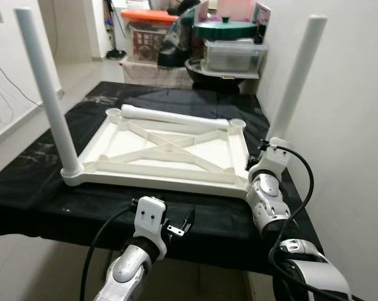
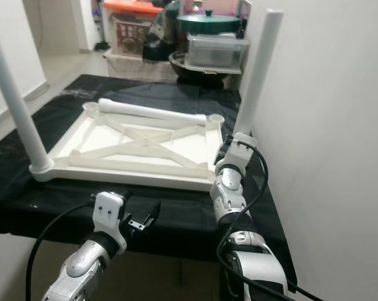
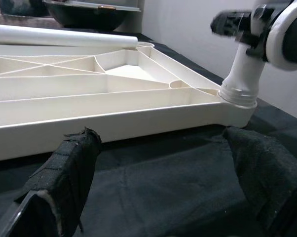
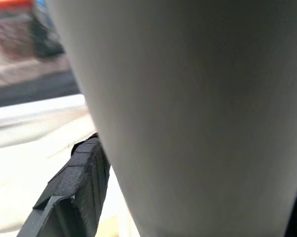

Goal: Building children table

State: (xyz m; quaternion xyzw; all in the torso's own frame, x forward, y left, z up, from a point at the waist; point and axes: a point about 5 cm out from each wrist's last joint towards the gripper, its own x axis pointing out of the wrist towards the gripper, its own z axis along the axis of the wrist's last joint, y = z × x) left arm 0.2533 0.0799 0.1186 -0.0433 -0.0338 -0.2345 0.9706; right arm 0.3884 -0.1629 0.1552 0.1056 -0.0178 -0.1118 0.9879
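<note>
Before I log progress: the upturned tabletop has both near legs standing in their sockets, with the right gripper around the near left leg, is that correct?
Not quite: the right gripper is around the near right leg, as the left eye view shows. Both near legs do stand in the upturned tabletop.

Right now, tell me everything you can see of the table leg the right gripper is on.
The right leg is a long, smooth white tube, apparently plastic, with a flat top. It stands roughly upright, leaning a little outward, beside the white wall. Its ribbed lower end sits in the near right corner socket of the upturned tabletop. The right gripper has its jaws open around it just above that socket. Nothing else touches it.
</note>
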